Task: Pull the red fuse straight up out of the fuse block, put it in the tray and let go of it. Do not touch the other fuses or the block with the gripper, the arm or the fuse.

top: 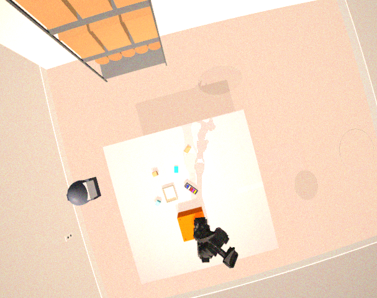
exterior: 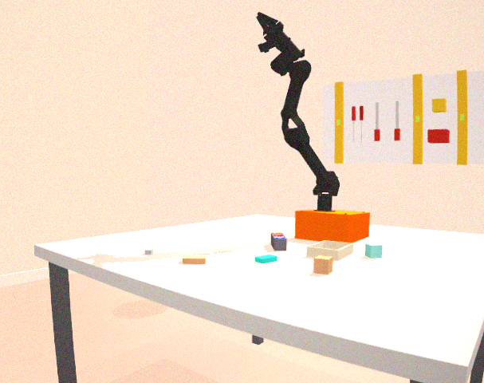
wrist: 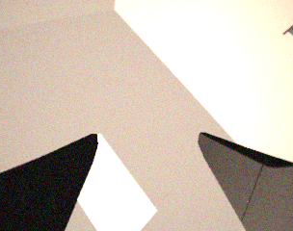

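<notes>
The red fuse point(top: 191, 189) stands in the dark fuse block point(top: 186, 184) point(exterior: 278, 243), in a row between a white fuse and a purple one. Blue and yellow fuses are at the row's ends. In the exterior view the red fuse is too small to tell apart. The beige tray point(top: 171, 200) point(exterior: 320, 252) lies beside the block and shows nothing inside. My gripper point(wrist: 148, 138) point(exterior: 258, 14) point(top: 231, 257) is open and empty, raised high above the table, far from the block and pointing up and away from it. The wrist view shows walls, a bright white panel and a bit of dark frame between and beyond the fingers.
The arm stands on an orange box point(top: 186, 228) point(exterior: 320, 226) near block and tray. A cyan piece point(top: 176, 169) point(exterior: 266, 258), an orange cube point(top: 154, 174) point(exterior: 323, 265), a teal cube point(top: 158, 202) point(exterior: 373, 250) and an orange piece point(top: 187, 148) point(exterior: 194, 260) lie around. A small grey piece point(exterior: 149, 251) lies farther off.
</notes>
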Controlling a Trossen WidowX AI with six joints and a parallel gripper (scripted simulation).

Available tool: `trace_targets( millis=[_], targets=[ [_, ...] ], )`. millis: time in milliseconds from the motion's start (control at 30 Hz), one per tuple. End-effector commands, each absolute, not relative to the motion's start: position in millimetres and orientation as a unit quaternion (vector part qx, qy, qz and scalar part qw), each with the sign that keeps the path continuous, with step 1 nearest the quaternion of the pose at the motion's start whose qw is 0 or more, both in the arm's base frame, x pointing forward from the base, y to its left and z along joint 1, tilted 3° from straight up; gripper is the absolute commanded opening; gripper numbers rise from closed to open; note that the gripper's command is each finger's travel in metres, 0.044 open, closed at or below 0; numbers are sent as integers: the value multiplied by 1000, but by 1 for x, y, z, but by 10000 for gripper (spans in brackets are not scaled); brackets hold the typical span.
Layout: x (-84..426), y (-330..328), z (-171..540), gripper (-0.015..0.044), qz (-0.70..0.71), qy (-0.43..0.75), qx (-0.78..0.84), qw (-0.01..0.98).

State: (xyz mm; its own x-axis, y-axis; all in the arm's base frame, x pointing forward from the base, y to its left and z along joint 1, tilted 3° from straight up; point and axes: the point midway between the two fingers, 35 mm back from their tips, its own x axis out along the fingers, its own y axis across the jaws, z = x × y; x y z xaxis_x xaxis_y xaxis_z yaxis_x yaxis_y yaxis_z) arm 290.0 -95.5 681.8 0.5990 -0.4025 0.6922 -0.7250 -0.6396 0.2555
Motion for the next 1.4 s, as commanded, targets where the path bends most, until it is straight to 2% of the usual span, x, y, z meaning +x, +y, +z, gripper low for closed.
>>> trace_targets(
  millis=[0, 300, 400, 633, 900, 1133, 1367],
  targets=[
    [288, -96, 683, 374, 305, -332, 852, 266],
    [170, -116, 728, 138, 424, -414, 761, 263],
    [148, -115, 729, 74, 455, -415, 745, 256],
    [47, -78, 746, 74, 557, -444, 644, 278],
    [-33, -7, 744, 74, 640, -447, 528, 334],
    [-70, 76, 727, 74, 691, -419, 429, 405],
    [-75, 166, 698, 74, 718, -366, 338, 486]
  ],
)
